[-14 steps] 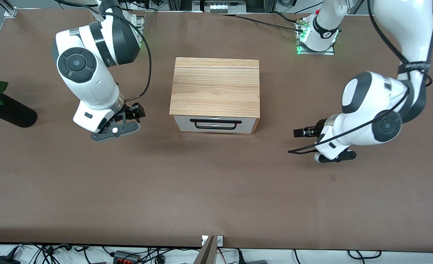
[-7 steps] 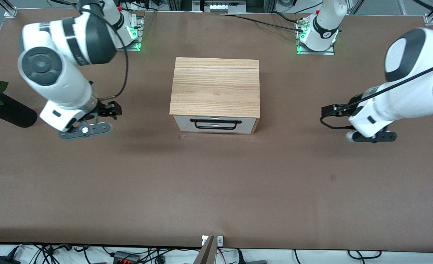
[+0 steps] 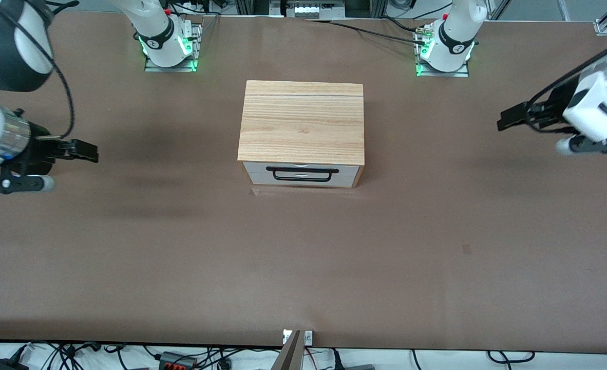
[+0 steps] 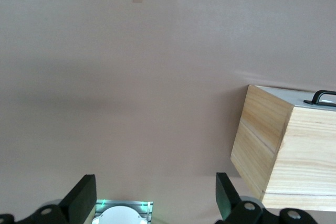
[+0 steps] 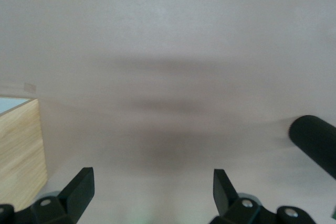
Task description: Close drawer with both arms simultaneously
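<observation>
The light-wood cabinet (image 3: 301, 121) stands mid-table. Its drawer (image 3: 344, 174), with a white front and a black wire handle (image 3: 302, 174), sits flush in the cabinet, and none of its inside shows. My left gripper (image 3: 511, 119) is open and empty, up over the table near the left arm's end, well clear of the cabinet. Its wrist view shows the cabinet's side (image 4: 262, 140) and one end of the handle (image 4: 323, 97) past the open gripper (image 4: 155, 192). My right gripper (image 3: 80, 150) is open and empty over the right arm's end. Its wrist view (image 5: 152, 190) shows a cabinet corner (image 5: 18, 150).
The two arm bases (image 3: 167, 46) (image 3: 442, 49) with green lights stand along the table edge farthest from the front camera. A black cylinder (image 5: 315, 140) lies on the table in the right wrist view. A small mark (image 3: 466, 249) sits on the brown tabletop.
Both arms have swung away from the cabinet toward their own ends of the table and risen. The drawer and cabinet have not moved.
</observation>
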